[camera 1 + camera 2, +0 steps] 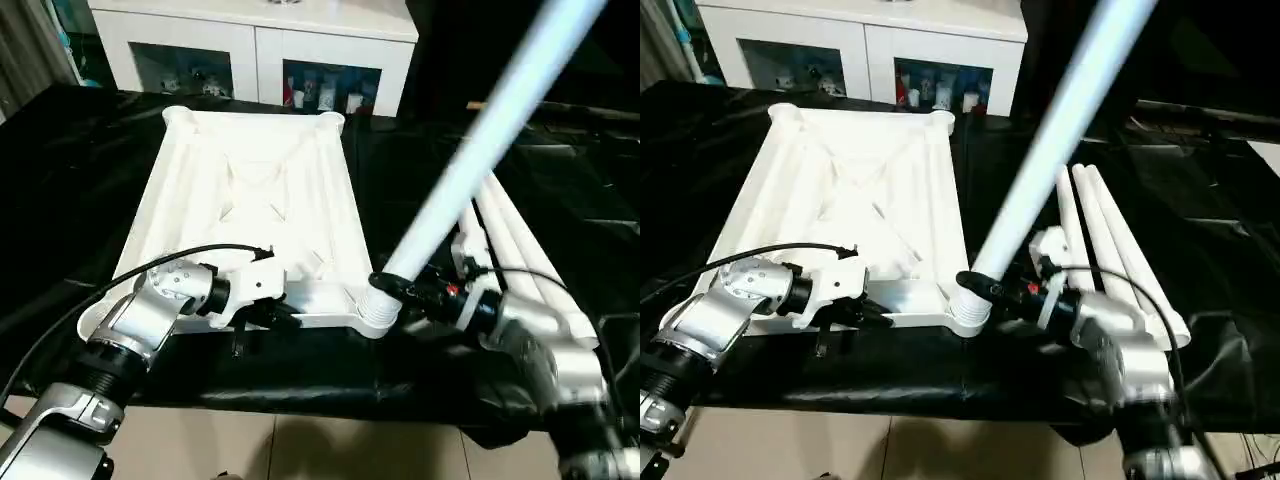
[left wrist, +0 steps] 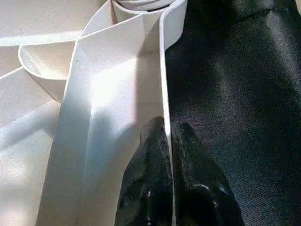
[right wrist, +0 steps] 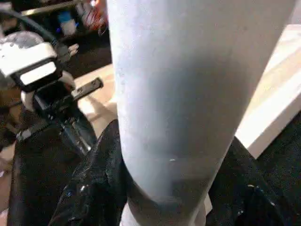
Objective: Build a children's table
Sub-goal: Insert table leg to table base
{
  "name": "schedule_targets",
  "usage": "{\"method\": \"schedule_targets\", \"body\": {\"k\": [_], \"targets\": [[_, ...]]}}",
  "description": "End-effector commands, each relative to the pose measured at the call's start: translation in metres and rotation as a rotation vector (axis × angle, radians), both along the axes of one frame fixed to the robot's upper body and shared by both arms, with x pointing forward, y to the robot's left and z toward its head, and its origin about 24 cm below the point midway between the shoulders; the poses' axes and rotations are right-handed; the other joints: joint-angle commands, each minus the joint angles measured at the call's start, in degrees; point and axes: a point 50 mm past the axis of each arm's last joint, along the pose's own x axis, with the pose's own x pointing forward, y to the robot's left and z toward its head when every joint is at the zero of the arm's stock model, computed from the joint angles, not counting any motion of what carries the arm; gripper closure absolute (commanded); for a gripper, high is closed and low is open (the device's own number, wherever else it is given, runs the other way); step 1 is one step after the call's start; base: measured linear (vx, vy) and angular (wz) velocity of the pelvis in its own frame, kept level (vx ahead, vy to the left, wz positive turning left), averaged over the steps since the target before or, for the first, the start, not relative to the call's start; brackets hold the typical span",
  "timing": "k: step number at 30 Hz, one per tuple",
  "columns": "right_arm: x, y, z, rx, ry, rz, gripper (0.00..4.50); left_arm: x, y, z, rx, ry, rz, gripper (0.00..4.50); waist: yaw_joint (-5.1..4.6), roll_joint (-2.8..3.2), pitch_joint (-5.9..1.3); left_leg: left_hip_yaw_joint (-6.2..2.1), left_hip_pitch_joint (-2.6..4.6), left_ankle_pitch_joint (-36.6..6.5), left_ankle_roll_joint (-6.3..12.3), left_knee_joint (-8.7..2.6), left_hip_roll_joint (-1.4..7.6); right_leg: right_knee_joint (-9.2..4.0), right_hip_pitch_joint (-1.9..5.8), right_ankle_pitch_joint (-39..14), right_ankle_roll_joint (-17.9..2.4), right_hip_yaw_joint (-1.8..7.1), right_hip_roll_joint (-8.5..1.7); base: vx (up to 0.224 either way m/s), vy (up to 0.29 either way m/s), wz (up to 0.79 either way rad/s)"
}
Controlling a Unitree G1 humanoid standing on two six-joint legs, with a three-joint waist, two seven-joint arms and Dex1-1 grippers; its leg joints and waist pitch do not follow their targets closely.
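Right pincer (image 1: pixel 400 290) clamped round the leg (image 1: pixel 470 160) at the tabletop (image 1: pixel 250 200) near-right socket (image 1: pixel 378 310), long axis leaning up-right; left pincer (image 2: pixel 167 155) pinched shut on the near rim.

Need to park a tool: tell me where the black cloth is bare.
Bare black cloth lies left of the tabletop, and in the strip between it and the spare legs. The near right corner is crowded: right gripper holding a leg.
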Motion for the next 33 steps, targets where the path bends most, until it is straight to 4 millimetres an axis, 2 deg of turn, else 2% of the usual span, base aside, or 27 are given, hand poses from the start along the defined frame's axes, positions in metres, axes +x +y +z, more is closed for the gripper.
{"method": "schedule_targets", "body": {"k": [1,2,3,6,9,11,12,14,15,16,17,19,21,22,23,24,25,26,31,33], "targets": [[-0.026,0.002,-0.05,-0.068,0.256,-0.002,2.66,0.004,-0.007,0.009,-0.056,-0.044,-0.007,4.5,-0.25,1.06,-1.95,-0.34,0.26,-18.1,0.2,-4.47,1.58,-4.95,1.55,-14.6,-11.0,2.0,-3.42,0.0,0.0,0.0],[-0.029,0.005,-0.052,-0.07,0.259,0.002,2.66,0.004,-0.007,0.009,-0.055,-0.043,-0.007,4.5,-0.28,1.1,-1.93,-0.35,0.2,-18.0,0.2,-4.51,1.57,-4.97,1.57,-14.7,-10.9,2.0,-3.44,0.0,0.0,0.0],[-0.032,0.006,-0.053,-0.077,0.262,0.012,2.66,0.004,-0.008,0.009,-0.055,-0.042,-0.008,4.5,-0.42,1.41,-1.73,-0.35,0.22,-18.9,0.06,-4.58,1.53,-5.15,1.45,-15.3,-10.8,1.98,-3.35,0.0,0.0,0.0],[-0.035,0.009,-0.053,-0.108,0.254,0.049,2.66,0.004,-0.008,0.008,-0.05,-0.041,-0.014,4.5,-0.47,1.3,-1.62,-0.42,0.31,-20.0,0.02,-4.59,1.55,-5.37,1.33,-18.1,-10.2,2.07,-3.49,0.0,0.0,0.0],[-0.036,0.011,-0.051,-0.155,0.237,0.102,2.66,0.003,-0.008,0.008,-0.043,-0.038,-0.022,4.5,-0.42,1.32,-1.65,-0.39,0.24,-18.5,0.23,-4.58,1.57,-5.16,1.45,-16.1,-10.3,2.08,-3.4,0.0,0.0,0.0],[-0.036,0.012,-0.05,-0.216,0.229,0.177,2.66,0.001,-0.008,0.006,-0.036,-0.035,-0.033,4.5,-0.41,1.1,-1.57,-0.3,0.2,-17.3,0.56,-4.51,1.57,-4.92,1.5,-14.4,-10.7,2.05,-3.31,0.0,0.0,0.0],[-0.036,0.012,-0.05,-0.232,0.229,0.194,2.66,0.001,-0.009,0.005,-0.035,-0.034,-0.036,4.5,-0.49,0.65,-1.58,-0.19,0.19,-17.2,0.81,-4.44,1.55,-4.99,1.53,-14.4,-10.7,2.05,-3.29,0.0,0.0,0.0],[-0.036,0.012,-0.05,-0.268,0.231,0.241,2.66,0.0,-0.01,0.004,-0.032,-0.032,-0.041,4.5,-0.34,0.8,-1.59,-0.14,0.37,-16.7,1.05,-4.35,1.6,-4.95,1.41,-14.3,-10.8,2.14,-3.41,0.0,0.0,0.0],[-0.036,0.012,-0.05,-0.29,0.23,0.266,2.66,-0.001,-0.01,0.003,-0.032,-0.031,-0.043,4.5,-0.35,0.62,-1.61,-0.14,0.29,-16.1,1.26,-4.31,1.61,-4.87,1.54,-13.9,-10.9,2.13,-3.43,0.0,0.0,0.0],[-0.035,0.011,-0.05,-0.297,0.229,0.272,2.66,-0.001,-0.01,0.003,-0.031,-0.031,-0.044,4.5,-0.4,0.31,-1.58,-0.07,0.19,-15.9,1.4,-4.28,1.57,-4.9,1.58,-13.9,-10.8,2.13,-3.38,0.0,0.0,0.0],[-0.034,0.011,-0.05,-0.314,0.231,0.291,2.66,-0.001,-0.011,0.003,-0.03,-0.031,-0.045,4.5,-0.51,-0.53,-1.61,-0.02,-0.03,-15.4,1.75,-4.23,1.53,-4.91,1.72,-14.3,-10.5,2.09,-3.41,0.0,0.0,0.0],[-0.031,0.011,-0.049,-0.334,0.234,0.319,2.66,-0.002,-0.012,0.002,-0.027,-0.031,-0.047,4.5,-0.43,-0.13,-1.39,-0.2,0.08,-16.6,1.69,-4.45,1.61,-5.19,1.45,-18.3,-9.7,2.06,-3.67,0.0,0.0,0.0],[-0.029,0.011,-0.049,-0.349,0.239,0.343,2.66,-0.002,-0.012,0.002,-0.027,-0.03,-0.047,4.5,-0.46,-0.22,-1.4,-0.3,0.21,-17.4,1.29,-4.51,1.72,-5.47,1.28,-21.0,-8.7,2.19,-3.74,0.0,0.0,0.0],[-0.029,0.011,-0.049,-0.371,0.254,0.381,2.66,-0.003,-0.012,0.002,-0.028,-0.03,-0.046,4.5,-0.5,-0.5,-1.49,-0.29,0.25,-17.4,1.3,-4.49,1.75,-5.45,1.28,-20.9,-8.6,2.18,-3.75,0.0,0.0,0.0],[-0.029,0.011,-0.049,-0.371,0.254,0.381,2.66,-0.003,-0.012,0.002,-0.028,-0.03,-0.046,4.5,-0.54,-0.57,-1.49,-0.44,0.14,-17.1,1.26,-4.63,1.81,-5.25,1.38,-20.4,-8.8,2.09,-3.72,0.0,0.0,0.0],[-0.03,0.011,-0.051,-0.393,0.269,0.418,2.66,-0.003,-0.012,0.002,-0.029,-0.03,-0.043,4.5,-0.42,-0.44,-1.67,-0.26,0.48,-16.9,1.21,-4.44,1.89,-5.22,1.17,-18.8,-9.0,2.21,-3.7,0.0,0.0,0.0],[-0.03,0.011,-0.052,-0.399,0.275,0.43,2.66,-0.003,-0.012,0.002,-0.03,-0.03,-0.042,4.5,-0.44,-0.7,-1.75,-0.16,0.53,-16.4,1.3,-4.36,1.87,-5.15,1.19,-17.3,-9.3,2.22,-3.63,0.0,0.0,0.0],[-0.031,0.011,-0.052,-0.404,0.281,0.443,2.66,-0.003,-0.012,0.002,-0.03,-0.03,-0.041,4.5,-0.37,-0.62,-1.58,-0.16,0.47,-16.3,1.5,-4.49,1.9,-5.02,1.23,-15.9,-9.8,2.16,-3.53,0.0,0.0,0.0],[-0.033,0.013,-0.055,-0.414,0.292,0.475,2.66,-0.004,-0.011,0.002,-0.03,-0.03,-0.041,4.5,-0.41,-0.74,-1.66,-0.27,0.45,-17.1,1.4,-4.54,1.84,-5.04,1.49,-16.4,-9.7,2.16,-3.62,0.0,0.0,0.0],[-0.031,0.013,-0.057,-0.419,0.292,0.468,2.66,-0.004,-0.01,0.003,-0.03,-0.03,-0.043,4.5,-0.49,-0.87,-1.57,-0.33,0.48,-18.4,1.3,-4.61,1.78,-5.31,1.42,-19.3,-9.3,2.17,-3.72,0.0,0.0,0.0]]}}
